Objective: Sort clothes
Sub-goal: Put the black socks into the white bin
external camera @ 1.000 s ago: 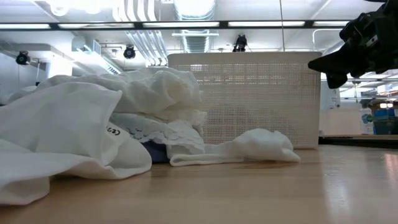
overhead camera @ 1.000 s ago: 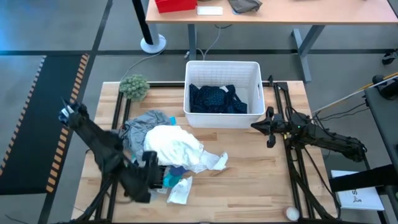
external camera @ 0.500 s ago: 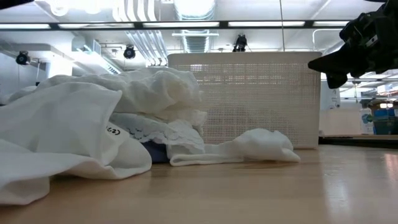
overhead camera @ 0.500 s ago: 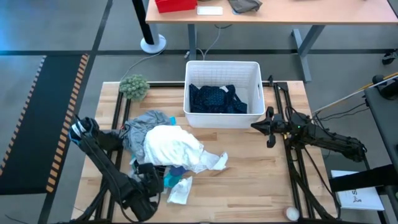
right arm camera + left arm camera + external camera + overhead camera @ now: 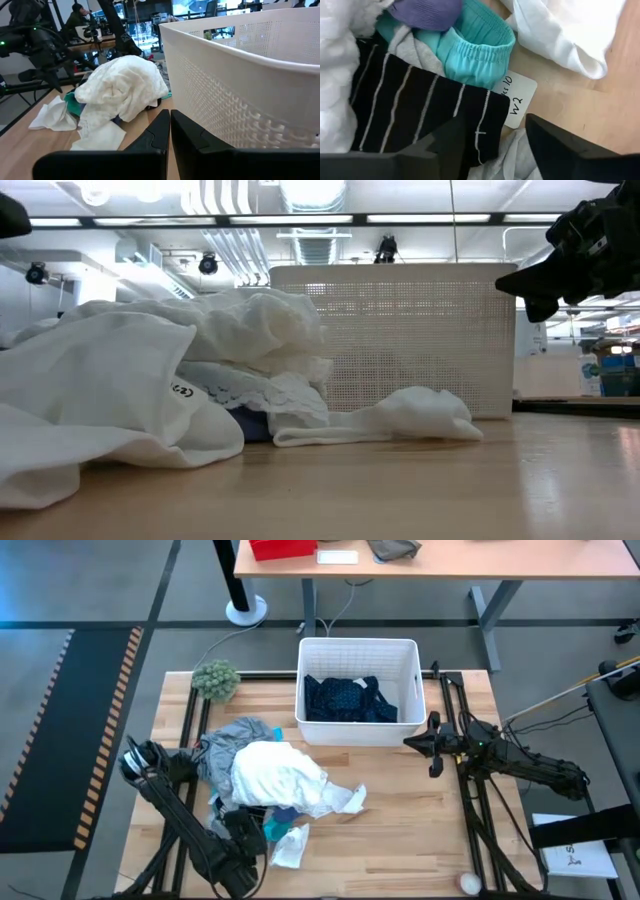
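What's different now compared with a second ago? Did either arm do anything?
The left gripper slid back from the pile's edge toward the table's near edge, and its fingers now stand apart over a black striped garment and a turquoise one, gripping nothing. The right gripper stayed shut beside the white bin. The white garment and the navy one in the bin did not move.
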`<action>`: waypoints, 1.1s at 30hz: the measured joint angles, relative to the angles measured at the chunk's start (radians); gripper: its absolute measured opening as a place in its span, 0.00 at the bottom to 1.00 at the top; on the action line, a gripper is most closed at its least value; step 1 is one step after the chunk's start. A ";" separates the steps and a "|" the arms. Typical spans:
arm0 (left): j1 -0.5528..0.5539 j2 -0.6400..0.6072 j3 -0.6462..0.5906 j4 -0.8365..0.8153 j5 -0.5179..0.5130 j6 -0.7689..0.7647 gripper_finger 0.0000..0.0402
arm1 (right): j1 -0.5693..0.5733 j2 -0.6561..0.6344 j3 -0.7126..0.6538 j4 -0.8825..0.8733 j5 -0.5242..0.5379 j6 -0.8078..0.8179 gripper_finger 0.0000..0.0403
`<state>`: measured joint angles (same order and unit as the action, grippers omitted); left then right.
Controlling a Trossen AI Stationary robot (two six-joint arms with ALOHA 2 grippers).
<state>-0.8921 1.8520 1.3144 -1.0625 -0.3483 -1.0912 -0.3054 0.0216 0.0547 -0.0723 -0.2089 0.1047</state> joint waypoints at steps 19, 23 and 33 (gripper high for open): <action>0.003 -0.003 -0.040 -0.022 0.047 -0.121 0.32 | 0.000 0.000 0.000 0.002 0.000 0.000 0.00; 0.003 -0.034 0.024 -0.079 0.045 -0.074 0.10 | 0.000 0.000 0.000 0.002 0.000 0.000 0.00; 0.003 -0.167 0.163 -0.186 -0.150 0.001 0.01 | 0.000 0.000 0.000 0.002 0.000 0.000 0.00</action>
<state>-0.8893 1.6848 1.4775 -1.2480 -0.4979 -1.0903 -0.3054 0.0216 0.0544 -0.0704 -0.2092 0.1047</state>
